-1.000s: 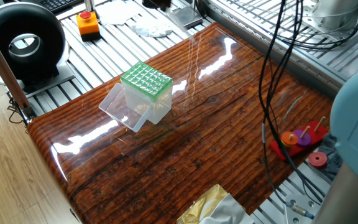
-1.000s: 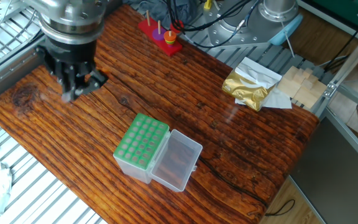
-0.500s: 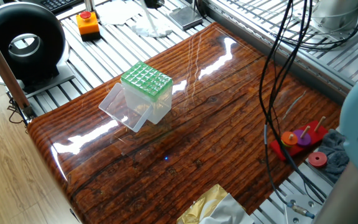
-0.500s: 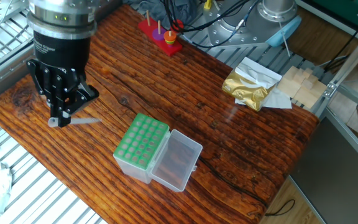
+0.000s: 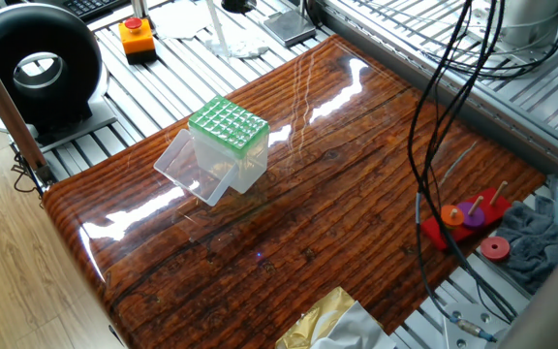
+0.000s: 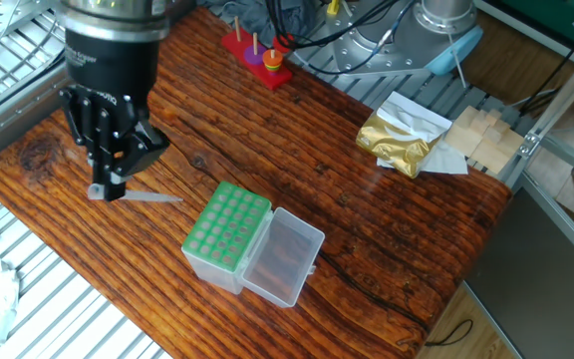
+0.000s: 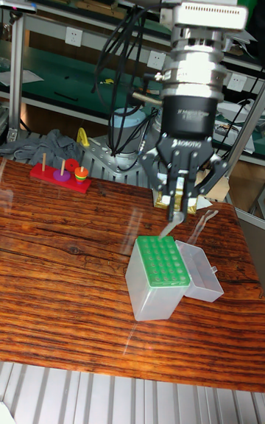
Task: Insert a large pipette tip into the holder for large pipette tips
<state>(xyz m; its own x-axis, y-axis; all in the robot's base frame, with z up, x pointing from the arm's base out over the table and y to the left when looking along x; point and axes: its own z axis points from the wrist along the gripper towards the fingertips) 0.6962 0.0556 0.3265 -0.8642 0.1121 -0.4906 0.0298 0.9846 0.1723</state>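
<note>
Clearly the gripper (image 6: pixel 111 184) is clamped on the large pipette tip (image 6: pixel 147 196), whose long axis seems to slant toward the holder for large pipette tips (image 6: pixel 227 232). That holder stands mid-table, well below the tip's point, with bare table (image 6: pixel 387 239) all round it.
</note>
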